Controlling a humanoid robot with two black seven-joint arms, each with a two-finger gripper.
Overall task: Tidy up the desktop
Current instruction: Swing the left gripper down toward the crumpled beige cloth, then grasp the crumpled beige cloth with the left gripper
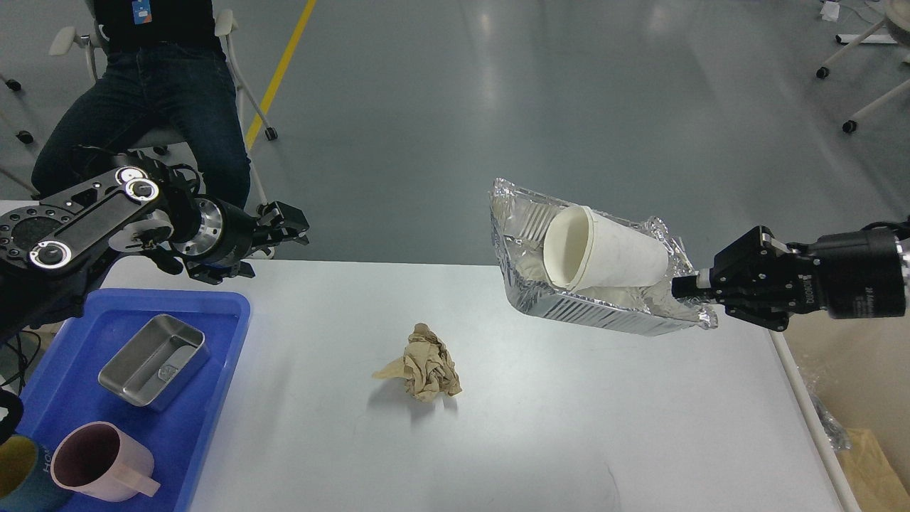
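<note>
Two end effectors over the desktop (569, 441): right (684, 287) clamped on foil tray (604, 316), left (288, 231) wide open.

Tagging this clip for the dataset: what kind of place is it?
Probably an indoor lab or workshop test area, not a home: a bare polished grey floor with a yellow line, wheeled chairs, and a seated person watching by the white desktop.
</note>
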